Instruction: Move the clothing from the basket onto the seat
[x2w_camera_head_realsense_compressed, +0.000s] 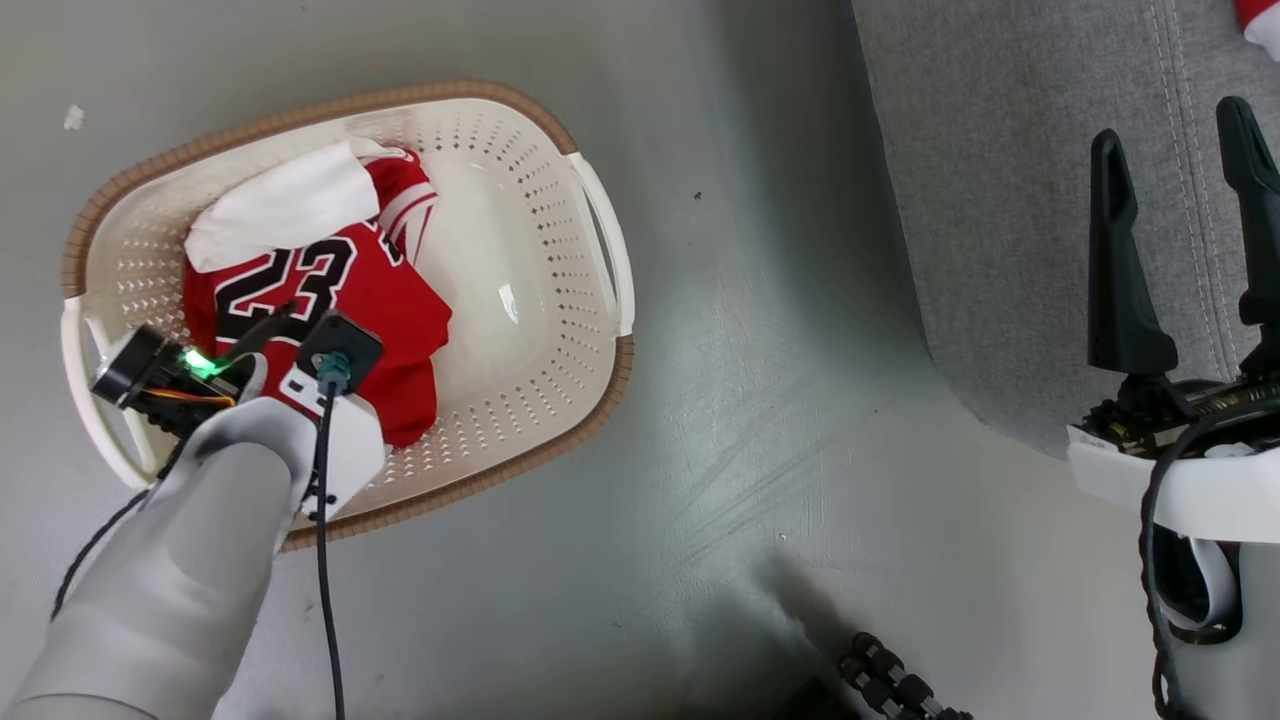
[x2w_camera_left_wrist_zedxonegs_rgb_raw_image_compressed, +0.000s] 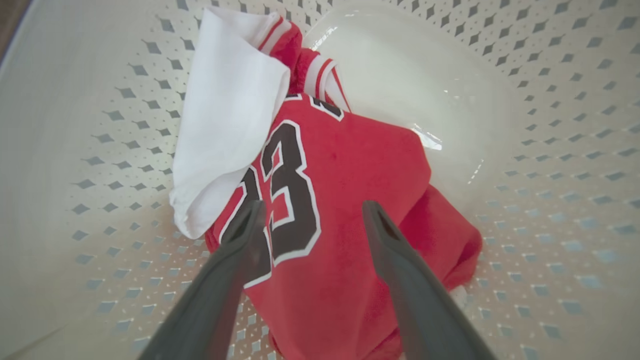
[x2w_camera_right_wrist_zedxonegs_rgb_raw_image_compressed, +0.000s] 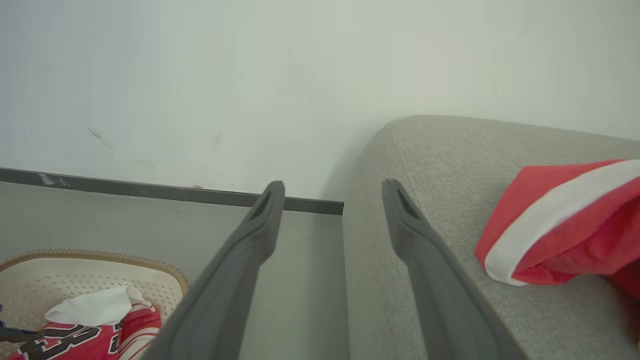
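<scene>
The red jersey (x2w_camera_head_realsense_compressed: 370, 290) with a black 23 lies crumpled in the left half of the cream basket (x2w_camera_head_realsense_compressed: 600, 230), a white inner flap (x2w_camera_head_realsense_compressed: 280, 205) folded over its top. My left gripper (x2w_camera_left_wrist_zedxonegs_rgb_raw_image_compressed: 310, 210) is down inside the basket, open, its fingertips (x2w_camera_left_wrist_zedxonegs_rgb_raw_image_compressed: 250, 215) astride the number just above the jersey (x2w_camera_left_wrist_zedxonegs_rgb_raw_image_compressed: 350, 165). Another red garment with a white band (x2w_camera_right_wrist_zedxonegs_rgb_raw_image_compressed: 565, 225) lies on the grey seat (x2w_camera_right_wrist_zedxonegs_rgb_raw_image_compressed: 450, 165); its corner shows at the top right (x2w_camera_head_realsense_compressed: 1262, 20). Open and empty, my right gripper (x2w_camera_head_realsense_compressed: 1170, 125) hovers over the seat (x2w_camera_head_realsense_compressed: 1000, 150) near its left edge.
Grey floor (x2w_camera_head_realsense_compressed: 780, 380) separates basket and seat. A dark ribbed object (x2w_camera_head_realsense_compressed: 890, 680) lies at the bottom edge and a small white scrap (x2w_camera_head_realsense_compressed: 73, 117) at the upper left. Beyond the seat, a pale wall with a dark baseboard (x2w_camera_right_wrist_zedxonegs_rgb_raw_image_compressed: 150, 190).
</scene>
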